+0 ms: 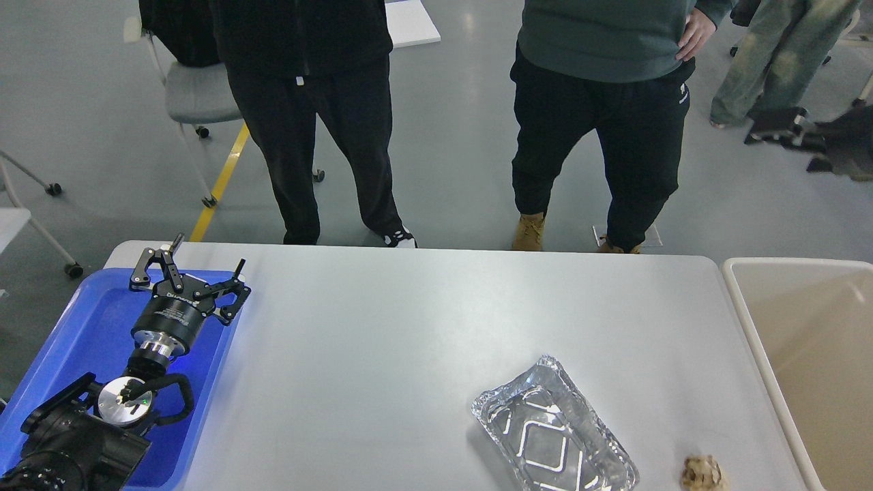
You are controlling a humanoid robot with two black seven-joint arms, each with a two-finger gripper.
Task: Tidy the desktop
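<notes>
The white desktop (pixel 409 320) fills the lower view. An empty foil tray (pixel 556 436) lies on it at the front right. A small crumpled brown wad (pixel 701 472) lies at the front edge, right of the foil tray. My left gripper (pixel 208 251) is open and empty above the far right corner of the blue tray (pixel 75 327). My right gripper (pixel 774 127) is a dark blurred shape high at the right, above the floor and far from the table; its fingers cannot be told apart.
A beige bin (pixel 750 320) stands against the desktop's right end. Two people (pixel 600 136) stand close behind the far edge. A grey wheeled chair (pixel 194 92) stands at the back left.
</notes>
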